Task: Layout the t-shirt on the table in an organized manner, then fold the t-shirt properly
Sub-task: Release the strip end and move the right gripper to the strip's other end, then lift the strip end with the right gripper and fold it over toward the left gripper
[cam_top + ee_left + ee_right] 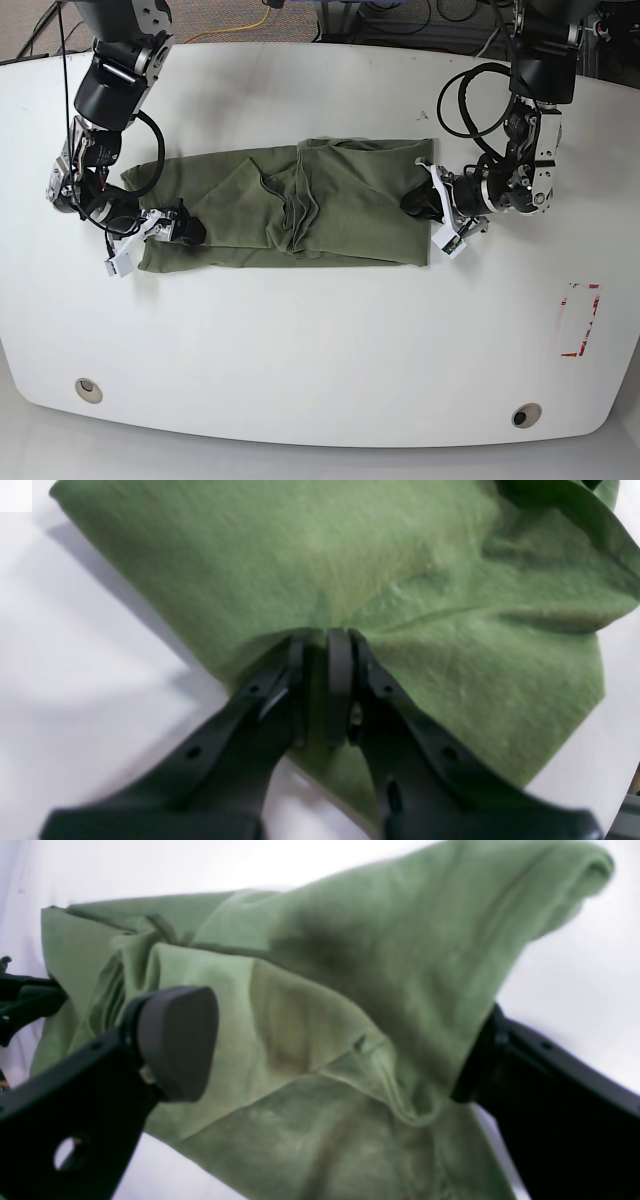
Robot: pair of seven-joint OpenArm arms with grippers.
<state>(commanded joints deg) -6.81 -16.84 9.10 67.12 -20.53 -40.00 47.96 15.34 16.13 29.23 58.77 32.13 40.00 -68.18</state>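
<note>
table [320, 340] white and glossy, red tape rectangle [579, 320] near one side, two grommet holes [88, 388] along the near edge. t-shirt [290, 205] lies mid-table, spread long ways, olive green, bunched folds around its middle. my left gripper [322, 645] sits at one short end, jaws pinched narrow on the shirt edge, cloth running between the pads. my right gripper [330, 1045] at the other end, jaws wide apart, a raised fold of shirt between them, one pad [175, 1040] bare and clear of cloth.
</note>
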